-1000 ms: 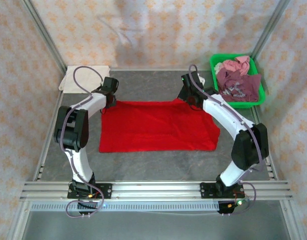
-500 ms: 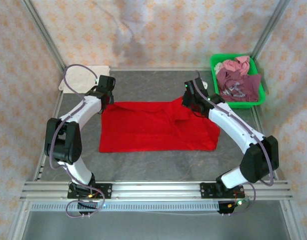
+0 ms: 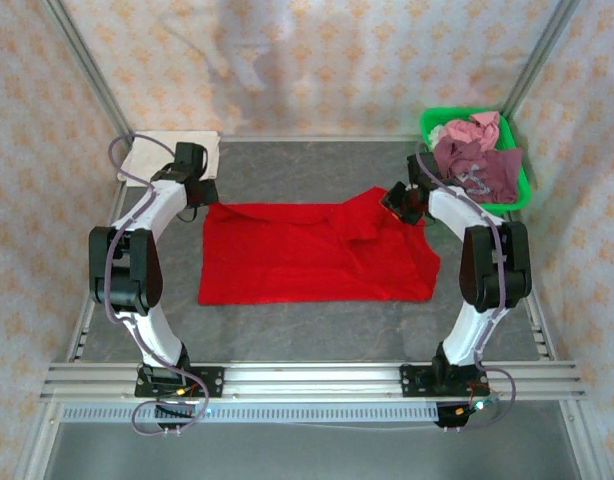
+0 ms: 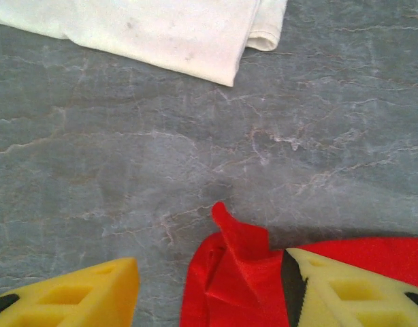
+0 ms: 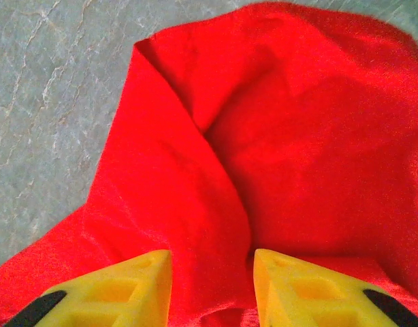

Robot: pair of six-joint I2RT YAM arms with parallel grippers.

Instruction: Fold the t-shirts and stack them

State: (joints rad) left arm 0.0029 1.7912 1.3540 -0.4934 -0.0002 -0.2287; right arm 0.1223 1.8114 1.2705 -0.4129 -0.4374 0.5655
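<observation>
The bright red t-shirt (image 3: 307,255) lies spread on the middle of the table. Its back-right corner (image 5: 195,136) is humped into a raised ridge. My right gripper (image 3: 397,203) (image 5: 212,286) straddles that ridge, jaws partly apart with cloth between the yellow fingers (image 5: 107,293). My left gripper (image 3: 195,195) (image 4: 209,289) stands partly open at the shirt's back-left corner (image 4: 239,266), which pokes up beside the right finger (image 4: 352,286). A folded cream-white t-shirt (image 3: 167,155) (image 4: 161,27) lies at the back left.
A green basket (image 3: 524,190) at the back right holds a crumpled maroon t-shirt (image 3: 477,172) and a pink one (image 3: 472,128). Metal frame posts and patterned walls close in the grey table (image 3: 317,320) on three sides.
Both arms have moved: the left gripper went up a little, the right gripper went down. The red shirt's back-right corner has bunched up into a fold.
</observation>
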